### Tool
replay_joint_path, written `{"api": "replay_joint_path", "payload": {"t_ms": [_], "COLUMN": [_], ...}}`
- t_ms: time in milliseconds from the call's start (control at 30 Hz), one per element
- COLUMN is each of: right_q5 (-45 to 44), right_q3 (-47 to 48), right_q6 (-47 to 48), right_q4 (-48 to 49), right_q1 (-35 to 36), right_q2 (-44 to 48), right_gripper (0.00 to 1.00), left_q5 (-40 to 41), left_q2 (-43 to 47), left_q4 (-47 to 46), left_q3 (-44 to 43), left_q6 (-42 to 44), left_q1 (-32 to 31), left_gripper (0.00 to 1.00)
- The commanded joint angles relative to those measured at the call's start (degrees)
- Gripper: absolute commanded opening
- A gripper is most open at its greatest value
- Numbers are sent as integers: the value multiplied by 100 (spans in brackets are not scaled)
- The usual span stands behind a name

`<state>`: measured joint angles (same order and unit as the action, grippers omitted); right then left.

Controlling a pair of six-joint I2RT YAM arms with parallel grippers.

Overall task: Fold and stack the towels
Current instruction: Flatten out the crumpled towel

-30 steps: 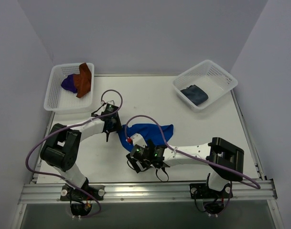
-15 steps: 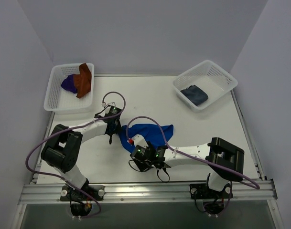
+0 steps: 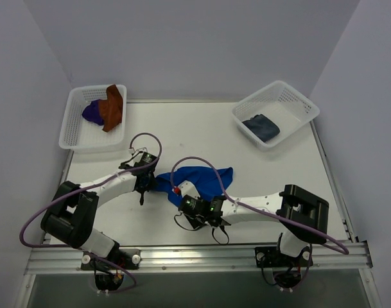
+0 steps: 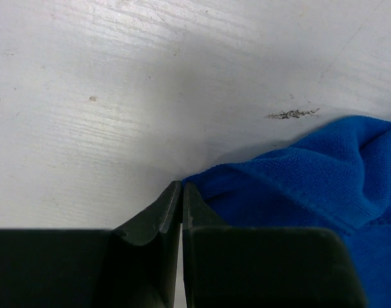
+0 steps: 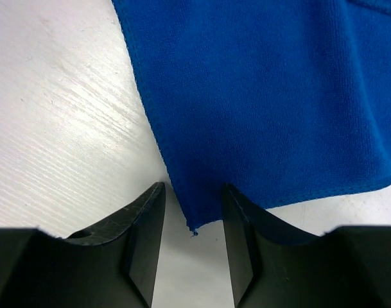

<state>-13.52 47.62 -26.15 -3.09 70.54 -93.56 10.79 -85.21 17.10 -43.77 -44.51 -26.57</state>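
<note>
A bright blue towel (image 3: 207,178) lies rumpled on the white table between my two arms. My left gripper (image 3: 146,183) is down at its left corner. In the left wrist view its jaws are pressed together, and the tip of the blue towel (image 4: 323,173) is pinched at the left gripper (image 4: 182,186). My right gripper (image 3: 185,200) sits at the near corner. There the blue towel (image 5: 266,96) ends in a point between the jaws of the right gripper (image 5: 194,212), which stand apart without touching it.
A white mesh basket (image 3: 76,138) at the back left holds a dark purple towel (image 3: 91,112) and a rust-brown towel (image 3: 112,108). Another white basket (image 3: 291,96) at the back right holds a folded grey towel (image 3: 260,127).
My left gripper shut on the towel's left corner and drew it left and toward the near edge. The right gripper's jaws narrowed around the near corner.
</note>
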Motion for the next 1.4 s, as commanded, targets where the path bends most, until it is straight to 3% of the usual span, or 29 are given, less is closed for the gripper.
{"api": "replay_joint_path", "payload": {"t_ms": [0, 133, 167, 267, 467, 633, 967, 1167, 1367], "right_q5": [-98, 68, 173, 218, 33, 341, 1306, 1379, 316], "right_q3": [-165, -288, -340, -341, -33, 300, 1425, 1804, 1848], "right_q6": [-179, -311, -338, -312, -119, 136, 725, 761, 497], "right_q4": [-367, -324, -254, -209, -770, -1281, -2116, -2222, -2572], "right_q1": [-41, -32, -41, -32, -32, 21, 91, 91, 56], "right_q2": [136, 250, 268, 364, 1066, 2130, 4011, 4513, 4241], "right_gripper": [36, 31, 20, 0, 0, 0, 0, 0, 0], "left_q5": [213, 205, 161, -75, -454, -701, -1342, -1361, -860], "left_q2": [118, 180, 215, 460, 1452, 2990, 5354, 5945, 5850], "left_q4": [373, 408, 399, 285, 285, 644, 1155, 724, 575], "left_q3": [9, 17, 44, 131, 228, 273, -544, -922, -765], "left_q6": [-75, -75, -84, -58, -66, -251, -496, -524, -681], "left_q1": [-6, -15, -15, -15, -50, -85, -147, -156, -156], "left_gripper": [2, 2, 2, 2, 2, 2, 2, 2, 2]}}
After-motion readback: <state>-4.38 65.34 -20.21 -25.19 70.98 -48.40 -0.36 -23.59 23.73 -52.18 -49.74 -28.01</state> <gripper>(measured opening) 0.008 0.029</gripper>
